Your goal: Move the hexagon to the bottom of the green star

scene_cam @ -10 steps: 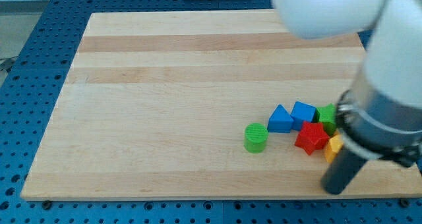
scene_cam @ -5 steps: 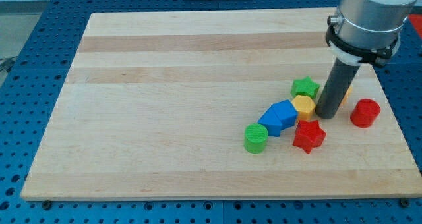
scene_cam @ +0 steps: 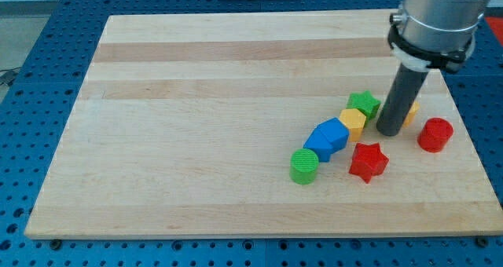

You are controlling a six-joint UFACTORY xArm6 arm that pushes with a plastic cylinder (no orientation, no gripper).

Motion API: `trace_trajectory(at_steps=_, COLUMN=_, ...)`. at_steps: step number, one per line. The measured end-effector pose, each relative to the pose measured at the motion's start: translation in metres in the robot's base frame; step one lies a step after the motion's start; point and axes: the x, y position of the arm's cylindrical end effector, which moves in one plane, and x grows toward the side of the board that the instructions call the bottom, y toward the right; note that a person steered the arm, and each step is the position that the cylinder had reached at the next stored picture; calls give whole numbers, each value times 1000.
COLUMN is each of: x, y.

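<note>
The yellow hexagon [scene_cam: 353, 122] lies just below-left of the green star [scene_cam: 364, 104] and touches it. My tip [scene_cam: 388, 131] stands on the board just right of the hexagon and below-right of the green star, a small gap from both. A second yellow block [scene_cam: 411, 110] peeks out behind the rod, its shape hidden.
Blue blocks [scene_cam: 328, 137] sit pressed together left of the hexagon. A green cylinder [scene_cam: 304, 166] lies below-left of them. A red star [scene_cam: 368, 161] lies below the hexagon. A red cylinder [scene_cam: 435, 134] stands near the wooden board's right edge [scene_cam: 464, 133].
The yellow hexagon has slid a little left and up, against the green star's lower left. The blue blocks shifted slightly left. My tip moved toward the board's far edge.
</note>
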Motion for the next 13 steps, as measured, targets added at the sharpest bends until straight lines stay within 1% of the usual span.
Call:
trace_trajectory(at_steps=1, x=1, y=0)
trace_trajectory(at_steps=4, x=25, y=-11)
trace_trajectory(at_steps=6, x=60, y=-5)
trace_trajectory(at_steps=7, x=87, y=-5)
trace_trajectory(at_steps=9, x=102, y=-14)
trace_trajectory(at_steps=10, x=106, y=-40)
trace_trajectory(at_steps=11, x=114, y=-79)
trace_trajectory(at_steps=12, x=112, y=-122)
trace_trajectory(at_steps=13, x=97, y=-154)
